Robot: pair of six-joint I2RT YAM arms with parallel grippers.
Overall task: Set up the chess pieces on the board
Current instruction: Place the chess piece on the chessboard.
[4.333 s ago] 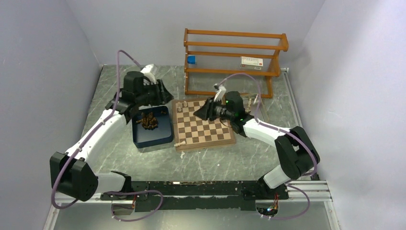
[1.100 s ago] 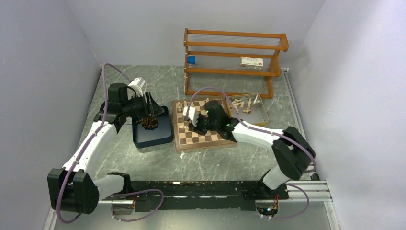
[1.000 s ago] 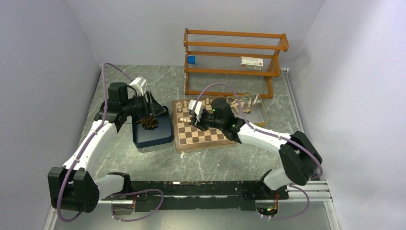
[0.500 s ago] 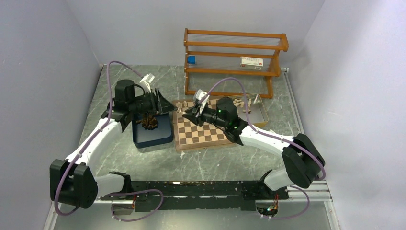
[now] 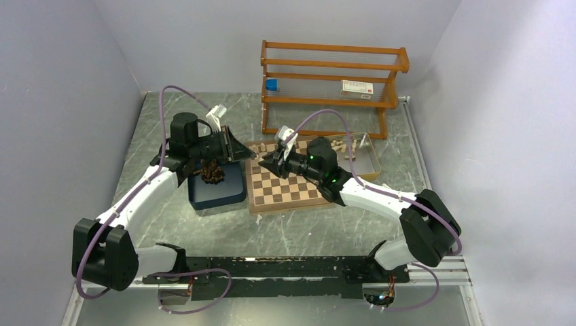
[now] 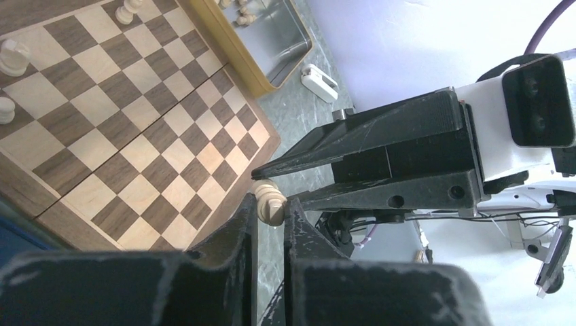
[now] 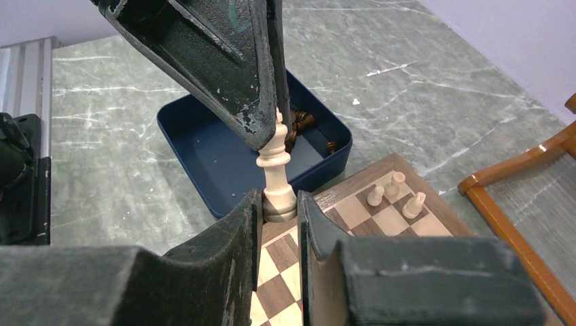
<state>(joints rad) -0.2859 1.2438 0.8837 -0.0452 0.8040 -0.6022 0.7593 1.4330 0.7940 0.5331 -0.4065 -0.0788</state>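
We saw R gripper [image 7: 279, 200] clamped on base of cream piece [image 7: 274, 163], L gripper [image 6: 271, 205] pinched tight on its head, near board [image 5: 292, 193] far-left corner

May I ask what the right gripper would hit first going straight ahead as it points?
Probably the left gripper, clamped on the top of the cream piece that the right gripper holds by its base, directly ahead.

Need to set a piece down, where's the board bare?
On the board, the near rows and middle, right of the blue tray, are bare. Crowded: its far left corner, with pale pieces, where left end effector and right end effector meet.
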